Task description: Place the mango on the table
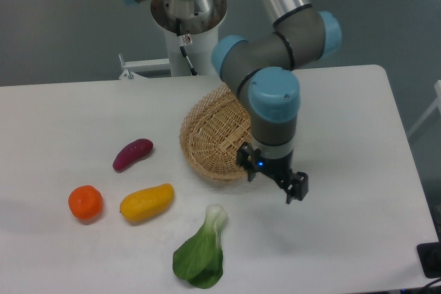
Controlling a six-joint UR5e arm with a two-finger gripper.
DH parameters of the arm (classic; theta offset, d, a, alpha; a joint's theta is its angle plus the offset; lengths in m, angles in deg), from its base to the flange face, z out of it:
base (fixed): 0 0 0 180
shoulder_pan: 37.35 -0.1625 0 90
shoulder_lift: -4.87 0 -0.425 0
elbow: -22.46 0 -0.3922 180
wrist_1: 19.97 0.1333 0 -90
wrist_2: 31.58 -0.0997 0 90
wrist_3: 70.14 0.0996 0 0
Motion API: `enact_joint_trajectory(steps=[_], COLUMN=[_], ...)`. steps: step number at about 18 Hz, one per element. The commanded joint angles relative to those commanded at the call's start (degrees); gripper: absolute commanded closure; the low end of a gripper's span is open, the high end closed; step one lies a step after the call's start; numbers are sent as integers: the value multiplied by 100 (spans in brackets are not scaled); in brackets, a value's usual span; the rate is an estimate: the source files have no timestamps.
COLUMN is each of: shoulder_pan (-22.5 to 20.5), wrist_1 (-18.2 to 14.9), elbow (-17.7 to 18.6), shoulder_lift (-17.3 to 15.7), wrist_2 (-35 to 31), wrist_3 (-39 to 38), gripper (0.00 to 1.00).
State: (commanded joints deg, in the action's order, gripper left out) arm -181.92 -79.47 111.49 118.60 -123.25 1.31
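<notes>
Gripper (275, 182) of mine hung over the white tabletop (358, 135) just right of the woven wicker basket (215, 137), holding nothing; its fingers stood wide open. Nearest lay the leafy green bok choy (200, 253). Left of it, the smooth yellow-orange mango (146, 202) rested on the table beside the round orange fruit (85, 202). Farther off lay the purple tuber (132, 153).
</notes>
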Motion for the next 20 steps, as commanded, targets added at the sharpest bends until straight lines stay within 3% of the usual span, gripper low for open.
enact_joint_trajectory(steps=[7,11,20], shoulder_pan=[-387,-528,-555], wrist_1=[-448,-466,-466], elbow=[-281,-378,-492], shoulder_lift=[53,97,211], wrist_2=[53,132,141], wrist_3=[598,1011,1029], gripper=[0,0,0])
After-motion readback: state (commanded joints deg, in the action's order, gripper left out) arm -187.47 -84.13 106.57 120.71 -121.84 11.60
